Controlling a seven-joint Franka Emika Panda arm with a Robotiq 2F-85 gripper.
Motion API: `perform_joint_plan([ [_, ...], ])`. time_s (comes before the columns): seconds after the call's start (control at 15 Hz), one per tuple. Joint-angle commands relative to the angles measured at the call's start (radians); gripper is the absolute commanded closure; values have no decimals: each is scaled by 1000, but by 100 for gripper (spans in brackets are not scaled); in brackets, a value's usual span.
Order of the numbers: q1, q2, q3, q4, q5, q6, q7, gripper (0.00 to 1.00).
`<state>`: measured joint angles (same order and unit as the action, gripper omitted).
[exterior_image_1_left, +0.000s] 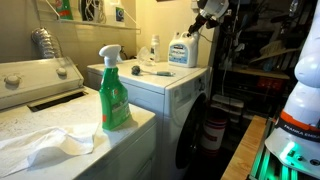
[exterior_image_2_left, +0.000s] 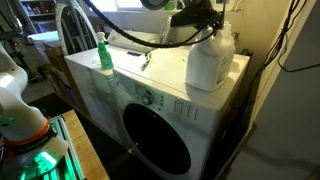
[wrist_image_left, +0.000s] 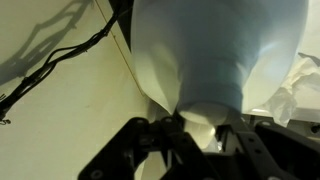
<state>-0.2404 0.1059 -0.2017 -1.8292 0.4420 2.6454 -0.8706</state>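
A large white detergent jug (exterior_image_1_left: 181, 52) stands on top of a white front-loading machine (exterior_image_1_left: 185, 90), near its front edge. It shows in both exterior views (exterior_image_2_left: 210, 62). My gripper (exterior_image_2_left: 215, 22) comes down on the jug's top from above, also seen in an exterior view (exterior_image_1_left: 200, 25). In the wrist view the jug (wrist_image_left: 220, 50) fills the upper middle and right of the frame. My gripper's (wrist_image_left: 200, 130) black fingers sit on either side of the jug's handle, closed against it. The jug's base appears to rest on the machine.
A green spray bottle (exterior_image_1_left: 113, 90) stands on the neighbouring machine, beside a crumpled white cloth (exterior_image_1_left: 50, 148). It also shows in an exterior view (exterior_image_2_left: 104, 52). A small white bottle (exterior_image_1_left: 154, 47) and a small object (exterior_image_1_left: 160, 71) lie near the jug. The round door (exterior_image_2_left: 155, 140) faces outward.
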Motion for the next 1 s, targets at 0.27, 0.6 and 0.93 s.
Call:
perform_joint_plan([
  [0.27, -36, 23, -1, 54, -76, 49, -31, 93],
  [0.6, -29, 13, 3, 52, -99, 35, 6, 47],
  [0.93, 3, -91, -22, -5, -287, 127, 326, 17],
])
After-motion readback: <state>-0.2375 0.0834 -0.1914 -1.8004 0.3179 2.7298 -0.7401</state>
